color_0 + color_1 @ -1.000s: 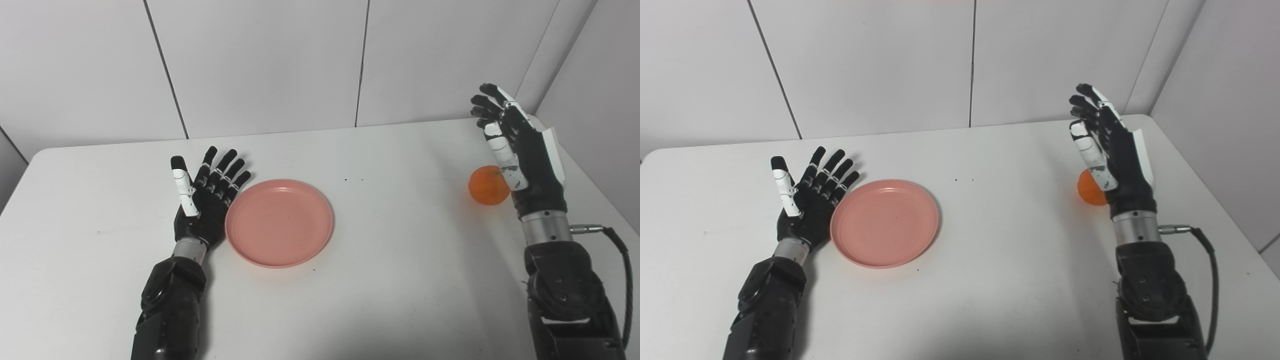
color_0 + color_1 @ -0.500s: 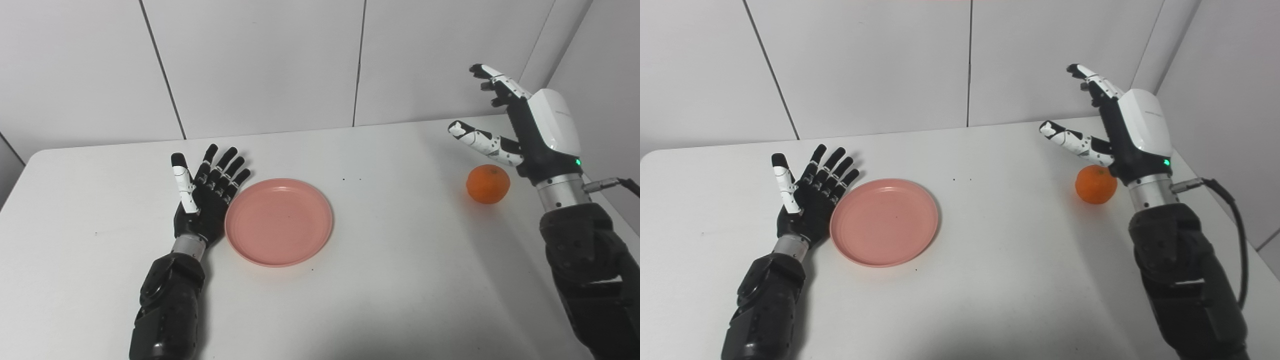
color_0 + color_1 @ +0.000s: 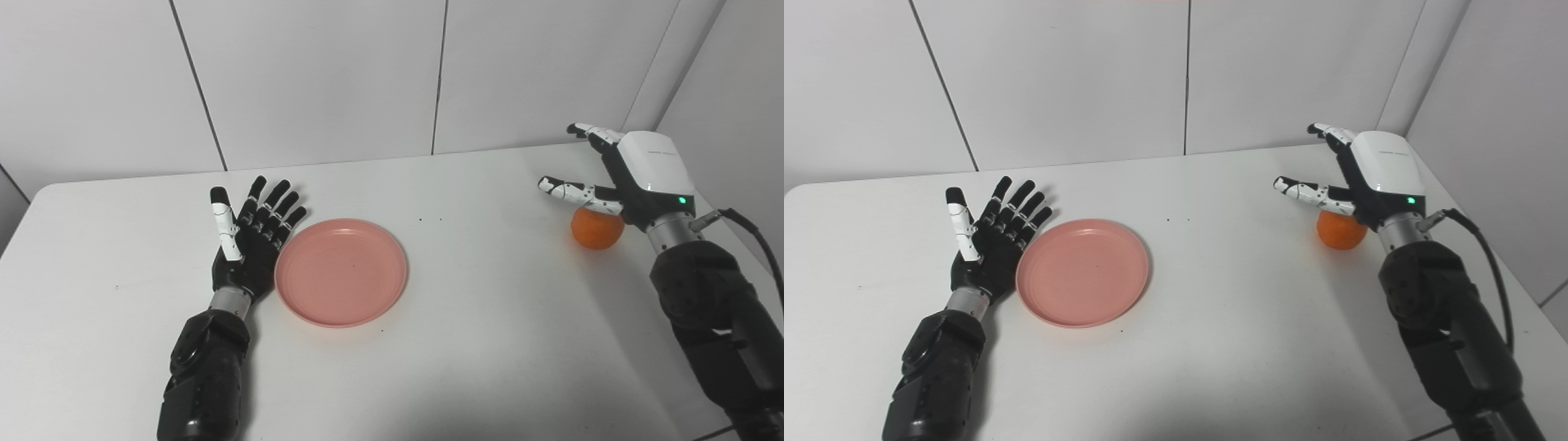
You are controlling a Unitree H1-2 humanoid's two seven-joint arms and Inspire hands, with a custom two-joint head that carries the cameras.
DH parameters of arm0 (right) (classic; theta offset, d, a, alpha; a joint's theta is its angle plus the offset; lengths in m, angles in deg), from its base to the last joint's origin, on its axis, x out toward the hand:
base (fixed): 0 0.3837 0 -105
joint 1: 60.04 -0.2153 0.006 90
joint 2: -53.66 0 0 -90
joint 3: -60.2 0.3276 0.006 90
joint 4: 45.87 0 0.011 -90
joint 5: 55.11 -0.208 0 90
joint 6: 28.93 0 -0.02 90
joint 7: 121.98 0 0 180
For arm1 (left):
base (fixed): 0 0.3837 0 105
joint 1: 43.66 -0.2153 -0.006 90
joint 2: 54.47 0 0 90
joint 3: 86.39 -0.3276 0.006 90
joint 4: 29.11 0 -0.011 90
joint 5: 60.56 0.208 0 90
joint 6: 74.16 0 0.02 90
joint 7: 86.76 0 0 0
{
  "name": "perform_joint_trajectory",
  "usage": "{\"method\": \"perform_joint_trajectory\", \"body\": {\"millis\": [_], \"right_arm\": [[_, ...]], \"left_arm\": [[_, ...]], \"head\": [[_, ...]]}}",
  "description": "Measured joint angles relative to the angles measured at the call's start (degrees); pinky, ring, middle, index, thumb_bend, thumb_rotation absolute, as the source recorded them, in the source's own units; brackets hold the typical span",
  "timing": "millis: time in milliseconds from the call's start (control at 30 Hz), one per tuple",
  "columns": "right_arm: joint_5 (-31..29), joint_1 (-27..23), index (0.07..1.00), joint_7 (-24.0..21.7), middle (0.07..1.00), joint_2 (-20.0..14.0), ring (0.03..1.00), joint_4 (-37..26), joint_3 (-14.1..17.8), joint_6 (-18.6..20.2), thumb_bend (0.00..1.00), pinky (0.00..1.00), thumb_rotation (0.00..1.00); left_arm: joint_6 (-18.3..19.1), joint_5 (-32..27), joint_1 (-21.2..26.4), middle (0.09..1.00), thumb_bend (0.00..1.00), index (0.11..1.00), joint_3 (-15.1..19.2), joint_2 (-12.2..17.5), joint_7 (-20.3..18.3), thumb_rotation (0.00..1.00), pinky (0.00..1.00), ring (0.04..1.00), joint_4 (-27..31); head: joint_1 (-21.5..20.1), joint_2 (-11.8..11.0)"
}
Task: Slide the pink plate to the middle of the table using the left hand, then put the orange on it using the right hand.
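Note:
The pink plate point(image 3: 341, 272) lies flat on the white table point(image 3: 478, 318), left of the middle. My left hand point(image 3: 252, 240) rests palm up, open, against the plate's left rim, fingers spread. The orange point(image 3: 596, 229) sits near the table's right edge. My right hand point(image 3: 631, 174) is palm down and open just above the orange, thumb out to the left, fingers pointing away; I cannot tell whether it touches the fruit. It also shows in the right eye view point(image 3: 1366, 174).
White wall panels point(image 3: 318, 79) stand behind the table and at the right. The table's right edge point(image 3: 723, 226) runs close beside the orange. A black cable point(image 3: 756, 236) hangs off my right wrist.
My right hand has turned palm down and dropped from high above the table onto a spot just over the orange. The left hand, the plate and the orange have stayed put.

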Motion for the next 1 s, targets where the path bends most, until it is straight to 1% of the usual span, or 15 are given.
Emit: {"method": "perform_joint_trajectory", "body": {"millis": [200, 300, 367, 433, 567, 633, 767, 867, 1000], "right_arm": [[-0.04, -0.90, 0.793, 0.24, 0.795, -0.05, 0.745, 3.58, -0.69, 0.01, 0.86, 0.65, 1.00], [-0.27, -0.74, 0.794, 0.24, 0.787, -0.06, 0.728, 4.14, -0.69, 0.01, 0.86, 0.65, 1.00], [-0.31, -0.72, 0.802, 0.26, 0.791, -0.27, 0.732, 4.85, -0.68, 0.01, 0.87, 0.67, 1.00], [-0.03, -0.37, 0.794, 0.32, 0.783, -0.59, 0.725, 5.26, -0.70, 0.01, 0.86, 0.66, 1.00], [0.85, 0.73, 0.788, 2.13, 0.774, -1.35, 0.726, 6.20, -1.18, -0.06, 0.86, 0.66, 0.99], [1.18, 0.91, 0.754, 2.62, 0.747, -1.62, 0.715, 7.34, -1.59, -0.12, 0.86, 0.66, 0.99], [1.30, 1.22, 0.723, 3.65, 0.732, -2.07, 0.705, 7.92, -2.18, -0.21, 0.86, 0.67, 0.98], [1.38, 1.14, 0.718, 4.33, 0.738, -2.19, 0.711, 8.68, -2.70, -0.25, 0.85, 0.68, 0.97], [1.38, 1.13, 0.716, 4.35, 0.742, -2.22, 0.713, 9.81, -3.34, -0.25, 0.86, 0.67, 0.97]], "left_arm": [[0.00, 0.00, 0.03, 0.890, 0.97, 1.000, -0.05, 0.00, 0.00, 0.88, 0.84, 0.893, 0.00], [0.00, 0.00, 0.03, 0.885, 0.97, 1.000, 0.00, 0.01, 0.00, 0.88, 0.85, 0.894, 0.01], [0.00, 0.00, 0.02, 0.885, 0.96, 1.000, 0.02, 0.01, 0.00, 0.88, 0.84, 0.895, 0.00], [0.00, 0.00, 0.02, 0.884, 0.96, 1.000, 0.01, 0.01, 0.00, 0.89, 0.84, 0.891, 0.00], [0.00, -0.01, -0.01, 0.887, 0.97, 1.000, 0.03, 0.06, -0.16, 0.88, 0.86, 0.899, 0.00], [0.00, -0.01, -0.03, 0.877, 0.98, 1.000, 0.10, 0.11, -0.24, 0.87, 0.84, 0.889, -0.01], [0.00, -0.01, -0.02, 0.878, 0.97, 1.000, 0.19, 0.12, -0.24, 0.88, 0.85, 0.888, 0.00], [0.00, 0.00, -0.02, 0.876, 0.97, 1.000, 0.14, 0.12, -0.24, 0.88, 0.84, 0.883, 0.01], [0.00, 0.00, -0.04, 0.878, 0.96, 1.000, 0.13, 0.14, -0.24, 0.88, 0.86, 0.889, 0.03]], "head": [[0.00, 0.09], [-0.09, 0.09], [-0.09, -0.09], [0.09, -0.09], [0.18, 0.17], [0.18, 0.18], [0.18, 0.26], [0.18, 0.26], [0.09, 0.26]]}}
